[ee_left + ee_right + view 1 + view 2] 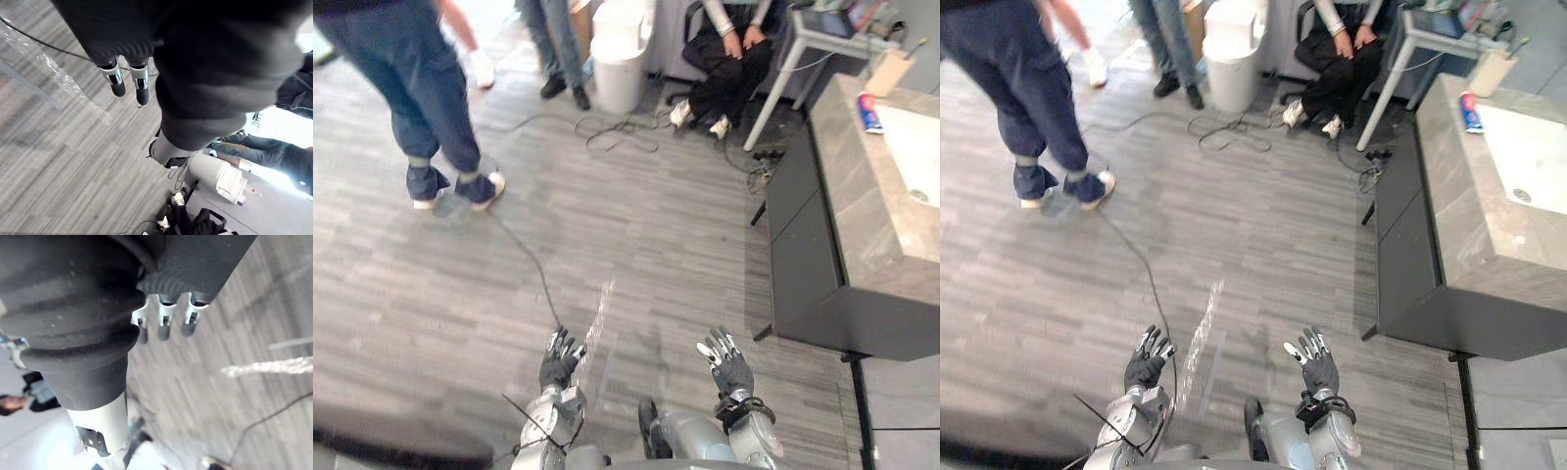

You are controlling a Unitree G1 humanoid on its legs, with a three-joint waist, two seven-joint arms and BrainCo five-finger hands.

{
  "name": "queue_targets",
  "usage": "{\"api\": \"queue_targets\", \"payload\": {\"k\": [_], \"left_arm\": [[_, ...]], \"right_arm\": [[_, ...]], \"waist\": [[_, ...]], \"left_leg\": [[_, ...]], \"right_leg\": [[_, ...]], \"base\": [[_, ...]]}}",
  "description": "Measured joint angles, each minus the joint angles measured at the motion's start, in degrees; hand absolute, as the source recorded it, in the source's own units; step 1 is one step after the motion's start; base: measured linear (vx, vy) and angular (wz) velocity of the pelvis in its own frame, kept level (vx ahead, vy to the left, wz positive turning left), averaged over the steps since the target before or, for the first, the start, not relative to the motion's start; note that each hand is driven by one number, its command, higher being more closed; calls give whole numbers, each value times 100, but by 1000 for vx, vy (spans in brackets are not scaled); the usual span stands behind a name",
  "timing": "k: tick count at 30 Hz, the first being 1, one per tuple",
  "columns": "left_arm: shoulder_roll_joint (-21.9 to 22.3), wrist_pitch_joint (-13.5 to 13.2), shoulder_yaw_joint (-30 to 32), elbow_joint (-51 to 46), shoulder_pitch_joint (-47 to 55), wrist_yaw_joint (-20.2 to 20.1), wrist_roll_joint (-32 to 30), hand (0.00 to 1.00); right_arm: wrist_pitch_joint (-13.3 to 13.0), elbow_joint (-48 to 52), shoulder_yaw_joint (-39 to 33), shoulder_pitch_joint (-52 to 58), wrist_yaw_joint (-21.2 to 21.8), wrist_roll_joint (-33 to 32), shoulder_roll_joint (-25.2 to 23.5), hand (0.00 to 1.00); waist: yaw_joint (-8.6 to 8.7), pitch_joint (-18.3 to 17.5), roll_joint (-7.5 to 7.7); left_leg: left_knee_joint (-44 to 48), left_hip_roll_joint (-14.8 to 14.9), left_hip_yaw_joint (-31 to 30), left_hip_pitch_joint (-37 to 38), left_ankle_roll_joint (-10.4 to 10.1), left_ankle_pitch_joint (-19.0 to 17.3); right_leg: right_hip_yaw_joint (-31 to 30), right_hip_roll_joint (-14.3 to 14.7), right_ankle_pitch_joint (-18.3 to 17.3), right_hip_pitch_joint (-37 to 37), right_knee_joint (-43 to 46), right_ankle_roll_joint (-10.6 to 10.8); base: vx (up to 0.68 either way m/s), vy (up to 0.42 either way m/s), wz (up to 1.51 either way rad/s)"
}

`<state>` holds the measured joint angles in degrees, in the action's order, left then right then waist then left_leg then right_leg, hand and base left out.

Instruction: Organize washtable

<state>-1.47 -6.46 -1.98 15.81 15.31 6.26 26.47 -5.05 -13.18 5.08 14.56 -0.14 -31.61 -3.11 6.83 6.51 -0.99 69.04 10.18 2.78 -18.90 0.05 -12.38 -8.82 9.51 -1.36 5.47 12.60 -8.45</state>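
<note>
The grey plank floor [636, 225] takes up most of what I can see. Down the right side of the frame runs a grey stone worktop [862, 196] over a dark cabinet [803, 264], with a white basin [920, 147] sunk into it at the right edge.

In the upper left a person in jeans [411, 88] stands on the floor. At top centre a seated person [729, 59] has both hands in their lap, and a white bin [620, 54] stands just to the left of them.

At the bottom of the frame, well apart from the worktop, the robot's left hand [560, 360] and right hand [729, 364] are held over the floor, one left of centre and one right of centre. Both have their fingers straight and spread, holding nothing.

Smallest, in the upper right, a blue, red and white tube [869, 113] lies on the worktop just beside the basin's upper-left corner. A pale cup [889, 70] sits above it, near the worktop's top end.
</note>
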Motion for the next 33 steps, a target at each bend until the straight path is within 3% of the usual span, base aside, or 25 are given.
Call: {"api": "queue_targets", "payload": {"k": [1, 2, 4, 6, 8, 9, 10, 11, 12, 13, 15, 17, 19, 21, 24, 26, 27, 28, 29, 31, 33], "left_arm": [[-8, -28, 13, -4, -25, 3, 1, 0], [-8, -54, 37, -5, -73, 3, 44, 0], [6, -85, 37, -5, -26, 2, 86, 0], [20, -86, 37, -14, 18, -8, 100, 0], [65, -87, 93, -35, 224, -13, 98, 0], [118, -85, 147, -30, 265, -10, 97, 0], [244, -97, 277, -34, 345, -10, 97, 0], [239, -96, 376, -29, 342, -11, 98, 0], [199, -118, 454, -56, 392, -6, 99, 0], [56, -168, 576, -76, 449, 3, 99, 0], [-70, -174, 599, -172, 463, -4, 99, 0], [-207, -175, 430, -177, 332, -74, 98, 0], [-296, -174, 228, -176, 194, -128, 93, 0], [-392, -171, -68, -178, 84, -204, 69, 0], [-454, -169, -364, -178, 31, -343, -21, 0], [-475, -165, -417, -176, 32, -370, -37, 0], [-522, -165, -416, -176, 82, -370, -89, 0], [-568, -163, -423, -176, 138, -375, -154, 0], [-571, -154, -429, -177, 225, -378, -245, 0], [-552, -126, -537, -198, 234, -403, -258, 0], [-543, -121, -649, -267, 210, -489, -278, 0]], "right_arm": [[-32, 1, 0, -30, -7, -12, -1, 0], [-86, 2, -9, -105, -23, -48, 14, 0], [-115, -37, -25, -194, -35, -53, 65, 0], [-125, -198, -83, -202, -52, -51, 124, 0], [-117, -430, -77, -287, -70, -42, 268, 0], [-115, -490, -76, -296, -73, -25, 316, 0], [-104, -590, -51, -301, -73, 24, 413, 0], [-62, -747, -31, -335, -72, 78, 387, 0], [-47, -828, 33, -347, -71, 81, 345, 0], [14, -878, 264, -348, -19, 102, 265, 0], [53, -923, 396, -347, 46, 245, 165, 0], [64, -1095, 387, -589, 137, 353, 122, 0], [65, -1095, 364, -615, 157, 384, 140, 0], [89, -1094, 238, -552, 166, 396, 157, 0], [112, -1093, 149, -326, 166, 403, 221, 0], [126, -1092, 169, -196, 172, 411, 177, 0], [135, -1087, 169, -135, 185, 408, 143, 0], [148, -1058, 167, -87, 212, 408, 116, 0], [156, -962, 167, -7, 287, 407, 98, 0], [161, -596, 162, 159, 307, 386, 87, 0], [156, -412, 151, 177, 342, 256, 92, 0]], "waist": [[-29, 13, 50], [-131, 71, 143], [-135, 117, 193], [-145, 146, 255], [-148, 180, 200], [-164, 196, 162], [-213, 204, 60], [-290, 209, 152], [-357, 189, 268], [-387, 191, 335], [-407, 108, 515], [-271, 50, 551], [-256, -13, 529], [-148, -30, 318], [-100, -8, 92], [-93, 20, 3], [-98, 1, 41], [-95, 9, 92], [-101, 19, 143], [-81, 24, 203], [31, 39, 313]], "left_leg": [[-143, 2, -34, -93, 105, -77], [-643, -27, -138, -187, 225, -167], [-1800, -28, -399, -273, 136, -233], [-3409, -56, -773, -262, -127, -75], [-5260, 25, -1314, -211, -750, 300], [-5522, 114, -1373, -190, -887, 354], [-5652, 371, -1386, -150, -1213, 340], [-4985, 317, -946, -264, -1509, 762], [-4718, 275, -783, -279, -1494, 751], [-4192, 369, -542, -373, -1264, 502], [-3584, 438, -153, -395, -1134, 15], [-3566, 332, 410, -302, -949, -161], [-3916, 160, 637, -204, -842, -93], [-4499, -104, 940, 106, -514, 109], [-4947, -352, 1207, 550, -291, 204], [-5034, -355, 1291, 715, -183, 139], [-5113, -354, 1317, 806, -178, 136], [-5202, -352, 1360, 912, -140, 124], [-5308, -332, 1415, 1036, -22, 125], [-5328, -270, 1531, 1078, 85, 83], [-5333, -246, 1640, 1093, 126, 49]], "right_leg": [[-188, -48, -93, -84, -34, 15], [-513, -189, -289, -261, -69, 190], [-803, -395, -579, -463, -83, 426], [-1098, -610, -874, -548, -31, 577], [-1655, -888, -1357, -490, 246, 974], [-1815, -940, -1499, -480, 347, 1051], [-2190, -981, -1743, -435, 480, 1236], [-2621, -1183, -1919, -497, 410, 1193], [-2886, -1294, -1941, -504, 278, 1063], [-2977, -1221, -1926, -474, 552, 1394], [-2805, -1235, -1493, -425, 609, 1461], [-2930, -1554, -892, -257, 421, 1353], [-2894, -1679, -354, 71, 481, 1181], [-2808, -1800, 549, 359, 565, 1082], [-2265, -1871, 1279, 624, 1097, 748], [-1931, -1743, 1139, 786, 1475, 853], [-1835, -1605, 1009, 793, 1557, 958], [-1661, -1470, 699, 799, 1638, 1053], [-1448, -1213, 57, 878, 1812, 1132], [-980, -793, -604, 1152, 1918, 1267], [-564, -437, -722, 1306, 1362, 1316]], "base": [[360, 217, -115], [314, 262, -103], [274, 301, -86], [217, 334, -64], [314, 536, -96], [334, 648, -130], [223, 510, -153], [238, 677, -175], [235, 653, -184], [228, 611, -152], [160, 500, -138], [62, 493, -111], [-9, 308, -72], [-27, 293, -53], [-15, 247, -21], [-10, 156, -19], [-1, 111, -22], [11, 67, -28], [10, 27, -32], [38, -12, -42], [123, -65, -28]]}}
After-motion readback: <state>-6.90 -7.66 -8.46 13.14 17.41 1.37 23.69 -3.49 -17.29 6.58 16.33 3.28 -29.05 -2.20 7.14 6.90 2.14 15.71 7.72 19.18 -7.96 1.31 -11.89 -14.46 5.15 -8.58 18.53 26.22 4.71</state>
